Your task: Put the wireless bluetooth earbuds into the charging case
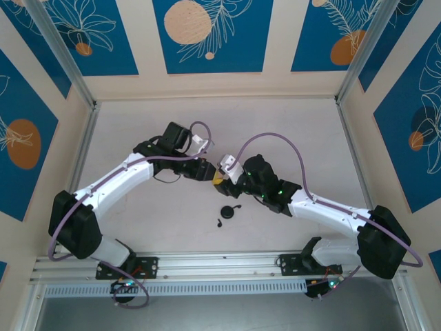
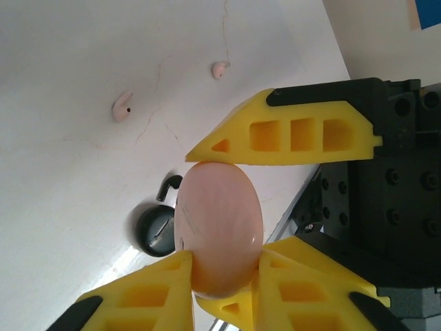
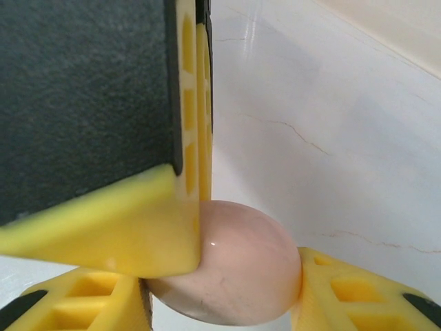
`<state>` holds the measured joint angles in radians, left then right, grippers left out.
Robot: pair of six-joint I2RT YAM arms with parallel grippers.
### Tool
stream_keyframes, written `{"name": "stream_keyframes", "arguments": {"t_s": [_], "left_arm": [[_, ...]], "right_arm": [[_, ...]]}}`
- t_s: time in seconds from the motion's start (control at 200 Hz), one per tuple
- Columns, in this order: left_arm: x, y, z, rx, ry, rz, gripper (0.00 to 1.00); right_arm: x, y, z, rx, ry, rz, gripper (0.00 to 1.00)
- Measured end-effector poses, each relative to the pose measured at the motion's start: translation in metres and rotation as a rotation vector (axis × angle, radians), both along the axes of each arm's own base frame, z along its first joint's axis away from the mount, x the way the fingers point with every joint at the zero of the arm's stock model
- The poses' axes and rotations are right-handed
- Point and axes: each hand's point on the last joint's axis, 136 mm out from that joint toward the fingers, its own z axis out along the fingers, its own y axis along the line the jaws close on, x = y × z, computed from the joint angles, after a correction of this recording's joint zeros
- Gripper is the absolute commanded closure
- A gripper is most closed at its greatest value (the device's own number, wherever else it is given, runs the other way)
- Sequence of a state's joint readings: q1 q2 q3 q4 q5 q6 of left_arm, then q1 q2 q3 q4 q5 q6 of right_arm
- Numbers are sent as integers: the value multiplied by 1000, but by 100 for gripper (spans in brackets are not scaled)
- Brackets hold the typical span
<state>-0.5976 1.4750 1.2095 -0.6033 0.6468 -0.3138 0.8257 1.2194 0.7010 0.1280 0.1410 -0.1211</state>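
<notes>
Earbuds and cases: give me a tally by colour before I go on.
pink buds: 2
black buds: 2
pink case: 1
black case: 1
total: 6

The table (image 1: 289,124) is white and flat. Up close it has thin lines (image 3: 303,140) like little cracks. Cream walls (image 1: 207,86) stand on 3 sides of it. The walls have dark blue panels (image 1: 165,55) with white leaf drawings and orange circles (image 1: 187,22). Silver metal bars (image 1: 60,52) go up the 2 back corners. A silver metal rail (image 1: 220,262) lies along the near edge of the table. The light is bright and even, and the tabletop shines a little.
</notes>
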Motion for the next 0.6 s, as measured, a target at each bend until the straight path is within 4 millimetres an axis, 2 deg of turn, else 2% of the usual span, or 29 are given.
{"name": "stream_keyframes", "arguments": {"t_s": [0.055,0.155,0.265,0.37,0.6], "left_arm": [[0,0,0,0,-6,-6,80],[0,0,0,0,-22,-19,80],[1,1,1,-3,-42,-37,82],[5,3,0,-11,-68,-48,84],[13,7,-4,-18,-148,-80,85]], "right_arm": [[0,0,0,0,-1,-1,52],[1,0,1,1,-4,-3,39],[2,1,5,18,-14,-11,31],[3,-2,11,42,-7,-16,29],[-3,-21,37,153,5,20,31]]}}
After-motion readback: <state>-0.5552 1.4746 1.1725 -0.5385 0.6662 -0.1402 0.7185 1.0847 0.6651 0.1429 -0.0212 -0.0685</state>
